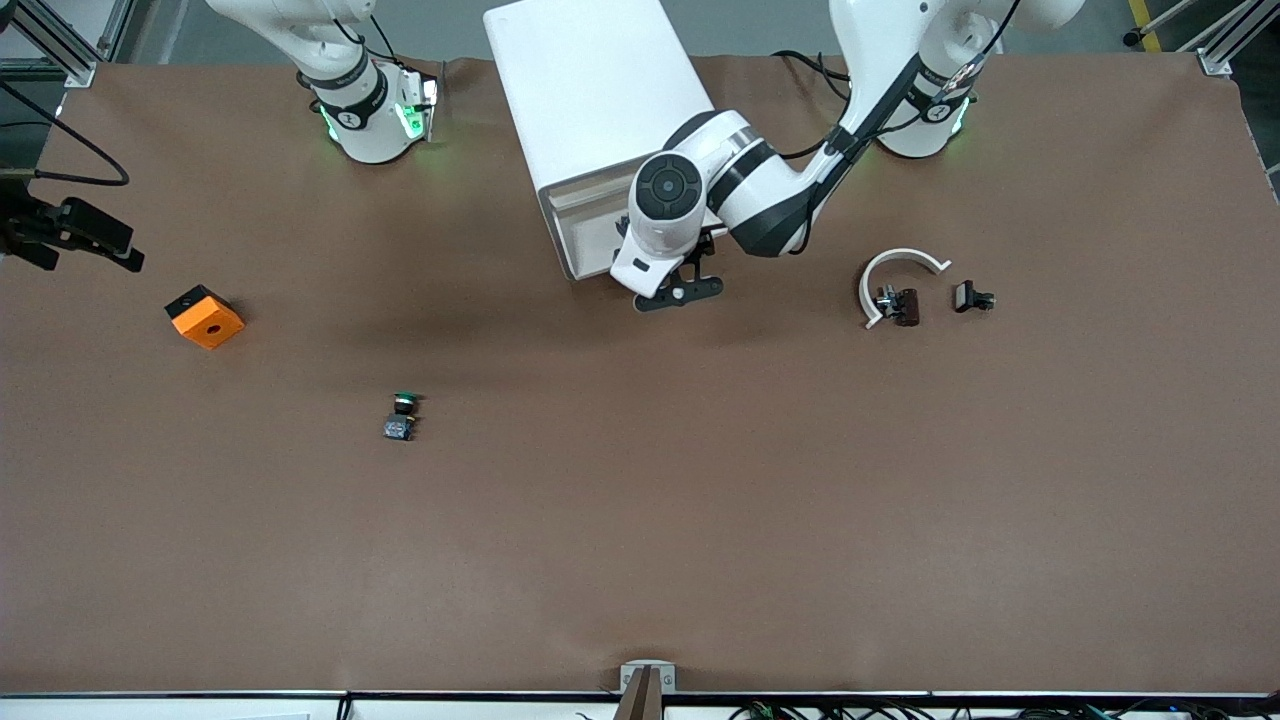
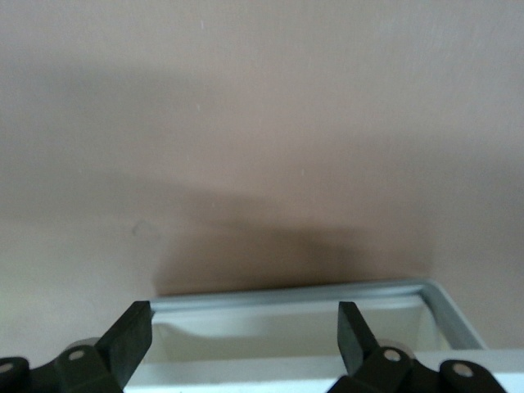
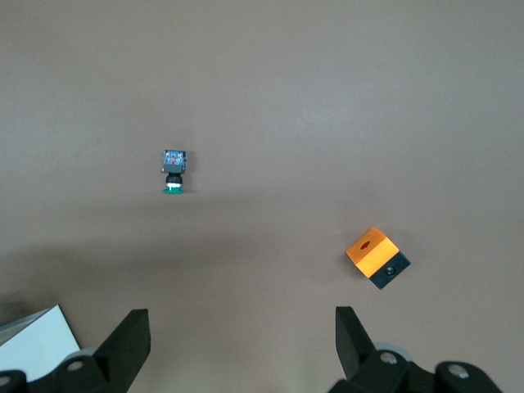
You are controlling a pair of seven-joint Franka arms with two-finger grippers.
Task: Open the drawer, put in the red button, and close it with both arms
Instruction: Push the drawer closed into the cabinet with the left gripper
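left tool hangs right at the drawer front, fingers spread wide, nothing between them. in its wrist view the left tool looks down on the drawer rim, with pale inside showing, so i judge it part way out.

right tool is up high with fingers apart and empty. it looks down on the green-capped switch and the orange block. that's the trap: green-capped switch lies in the open middle of the bench, the same body as the wanted one, an easy wrong pick.

the red button, as best i can tell, lies toward the left arm's end of the bench, tucked in the white curved piece, a small black part beside it. a grab there could snag that curve or knock the button away.

more trouble: the white cabinet stands loose, so a pull or push may slide it. a narrow opening may leave the button on the rim.

hard to see: the button's cap reads dark, not clearly red. the left arm covers the drawer's handle. from the front i can pick out the right tool at the far left edge.
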